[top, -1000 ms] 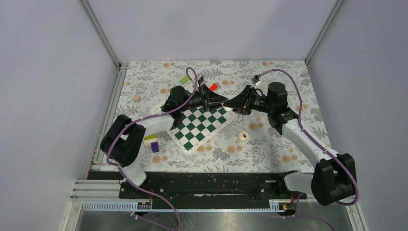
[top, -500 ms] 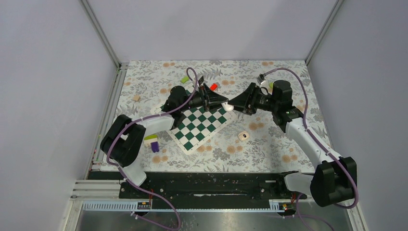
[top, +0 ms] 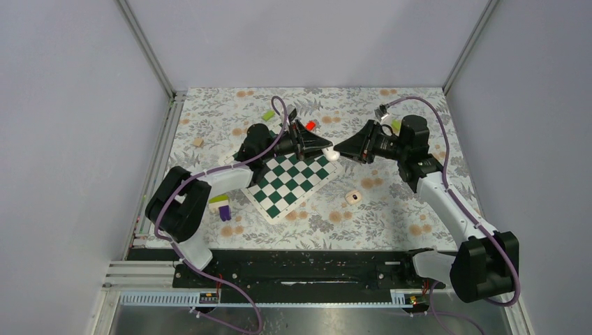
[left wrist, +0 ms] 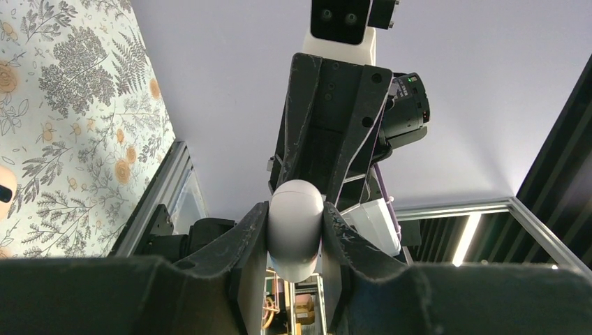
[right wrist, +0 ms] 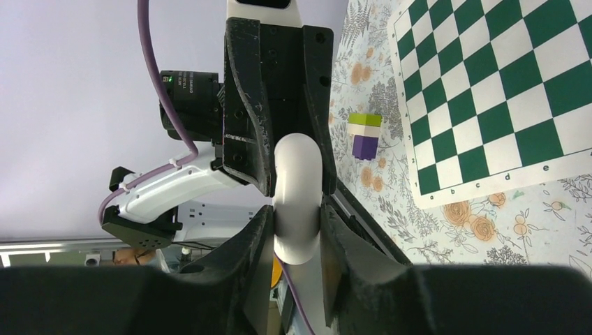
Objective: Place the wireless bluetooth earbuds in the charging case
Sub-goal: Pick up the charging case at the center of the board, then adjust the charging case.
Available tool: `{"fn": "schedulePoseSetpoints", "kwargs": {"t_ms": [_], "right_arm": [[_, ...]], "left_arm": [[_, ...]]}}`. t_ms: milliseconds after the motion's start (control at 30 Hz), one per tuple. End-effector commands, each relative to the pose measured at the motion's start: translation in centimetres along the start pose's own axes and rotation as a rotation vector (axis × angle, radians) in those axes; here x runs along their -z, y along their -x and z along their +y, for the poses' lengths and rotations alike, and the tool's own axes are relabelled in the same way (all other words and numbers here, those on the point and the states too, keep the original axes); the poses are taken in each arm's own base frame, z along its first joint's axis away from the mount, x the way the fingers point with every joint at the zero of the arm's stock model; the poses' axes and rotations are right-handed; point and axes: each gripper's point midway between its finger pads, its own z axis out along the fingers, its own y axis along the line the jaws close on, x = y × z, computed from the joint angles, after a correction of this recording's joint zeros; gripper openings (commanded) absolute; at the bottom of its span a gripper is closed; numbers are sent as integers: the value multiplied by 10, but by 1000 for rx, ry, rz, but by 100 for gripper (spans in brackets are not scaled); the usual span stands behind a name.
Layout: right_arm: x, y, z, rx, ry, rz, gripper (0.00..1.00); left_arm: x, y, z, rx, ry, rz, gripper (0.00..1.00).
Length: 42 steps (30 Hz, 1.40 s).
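Note:
A white oval object [top: 332, 153] hangs in the air over the far right corner of the chessboard [top: 290, 178]. Both grippers meet on it, tip to tip. My left gripper [top: 327, 149] comes from the left and is shut on the object [left wrist: 296, 223]. My right gripper [top: 341, 151] comes from the right, and its fingers press on the same object [right wrist: 298, 195] from both sides. The beige charging case [top: 353, 197] lies on the floral cloth right of the board, dark hollow up, and nothing touches it.
A purple, white and green block stack [top: 223, 207] stands left of the board. A red block [top: 310, 125] and a green block [top: 268, 114] lie behind the left arm. A tan block [top: 198, 142] sits at the far left.
The right arm's wrist has swung back and to the right, while its fingertips stay at the white object. The left arm and the case have not moved.

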Motion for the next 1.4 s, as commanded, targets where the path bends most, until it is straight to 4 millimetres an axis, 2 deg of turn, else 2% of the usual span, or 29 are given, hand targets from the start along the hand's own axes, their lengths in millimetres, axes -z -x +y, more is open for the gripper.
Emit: {"fn": "schedulePoseSetpoints", "kwargs": {"t_ms": [0,300,600,867,1133,1367], "right_arm": [[10,0,35,95,78,8,28],[20,0,51,146,65,-10,28],[31,16,44,168,-3,-143,28],[31,15,47,191,2,-110,47],[29,11,39,176,-10,-77,50],[36,2,30,250,-67,-54,52]], "left_arm": [[0,1,-24,-78,-55,6,0],[1,0,-19,-85,-28,7,0],[3,-2,-19,-90,-23,8,0],[2,-3,-19,-93,-20,17,0],[0,-2,-21,-97,-21,20,0],[-2,0,-27,-147,-2,25,0]]}}
